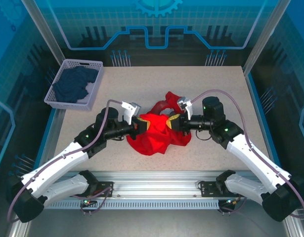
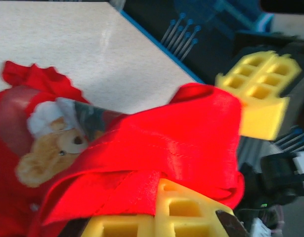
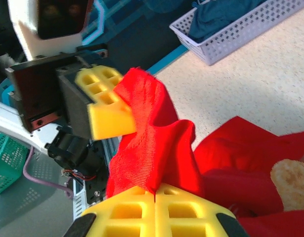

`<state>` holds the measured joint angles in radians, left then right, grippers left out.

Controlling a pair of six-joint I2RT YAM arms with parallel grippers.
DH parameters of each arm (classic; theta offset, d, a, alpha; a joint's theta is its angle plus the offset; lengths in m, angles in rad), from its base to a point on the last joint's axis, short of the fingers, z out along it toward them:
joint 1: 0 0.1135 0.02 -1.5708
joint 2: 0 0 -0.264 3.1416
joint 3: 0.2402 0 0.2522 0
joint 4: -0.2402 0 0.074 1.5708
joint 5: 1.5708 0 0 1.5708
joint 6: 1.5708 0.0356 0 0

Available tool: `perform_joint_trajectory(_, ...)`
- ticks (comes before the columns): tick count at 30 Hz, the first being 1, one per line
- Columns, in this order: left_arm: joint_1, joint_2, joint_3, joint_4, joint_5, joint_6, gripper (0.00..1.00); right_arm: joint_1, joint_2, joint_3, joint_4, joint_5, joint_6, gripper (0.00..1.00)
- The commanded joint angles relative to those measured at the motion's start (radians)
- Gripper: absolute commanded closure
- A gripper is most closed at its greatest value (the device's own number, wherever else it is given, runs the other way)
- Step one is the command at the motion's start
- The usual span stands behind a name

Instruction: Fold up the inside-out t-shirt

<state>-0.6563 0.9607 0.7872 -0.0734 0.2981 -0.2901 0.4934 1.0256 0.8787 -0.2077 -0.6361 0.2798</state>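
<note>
So the inside-out t-shirt [image 1: 152, 137] is just a bunched red heap mid-table, left gripper [image 1: 138, 123] pinched tight on its 9 o'clock edge, right gripper [image 1: 172, 121] clamped on its 3 o'clock edge, and the basket [image 1: 67, 104] of navy clothes [image 1: 75, 84] sits way off at 10 o'clock.

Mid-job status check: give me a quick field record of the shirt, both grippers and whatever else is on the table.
shirt: red t-shirt, bunched in a heap at mid-table, not yet folded
print: bear print showing on the cloth
left gripper: jaws shut on a fold of the red cloth
right gripper: jaws shut on another fold, facing the left one
basket: far left corner, holds a navy garment
table: speckled beige
</note>
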Motion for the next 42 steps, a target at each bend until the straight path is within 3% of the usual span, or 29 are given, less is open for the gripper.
perform_joint_trajectory(1,0.009,-0.003,-0.022,0.185,0.202,-0.044,1.0,-0.036,0.034,0.096,-0.159,0.183,0.087,0.93)
perform_joint_trajectory(3,0.009,-0.003,-0.037,0.272,0.281,-0.078,1.0,-0.033,0.059,0.14,-0.26,0.321,0.098,0.86)
perform_joint_trajectory(6,0.009,0.001,-0.041,0.304,0.288,-0.094,1.0,-0.002,0.035,0.129,-0.26,0.383,0.056,0.77)
perform_joint_trajectory(16,0.009,0.004,-0.025,0.261,0.234,-0.08,1.0,0.182,-0.136,0.006,-0.133,0.276,-0.151,0.66)
perform_joint_trajectory(19,0.009,0.004,-0.025,0.258,0.235,-0.076,1.0,0.234,-0.126,-0.04,-0.085,0.312,-0.137,0.66)
perform_joint_trajectory(23,0.009,0.005,-0.022,0.247,0.239,-0.071,1.0,0.23,-0.079,-0.029,-0.056,0.396,-0.094,0.8)
perform_joint_trajectory(28,0.01,0.003,-0.022,0.238,0.242,-0.059,1.0,0.204,-0.035,-0.01,-0.03,0.433,-0.045,0.78)
perform_joint_trajectory(32,0.009,0.002,-0.023,0.238,0.24,-0.056,1.0,0.199,-0.02,-0.018,-0.001,0.41,-0.03,0.69)
perform_joint_trajectory(38,0.01,0.0,-0.019,0.238,0.246,-0.054,1.0,0.206,0.033,-0.053,0.128,0.359,0.027,0.61)
perform_joint_trajectory(41,0.009,-0.007,-0.023,0.233,0.238,-0.053,1.0,0.215,0.076,-0.034,0.151,0.361,0.024,0.64)
perform_joint_trajectory(42,0.009,-0.013,-0.024,0.228,0.229,-0.05,1.0,0.214,0.081,-0.029,0.149,0.366,0.022,0.7)
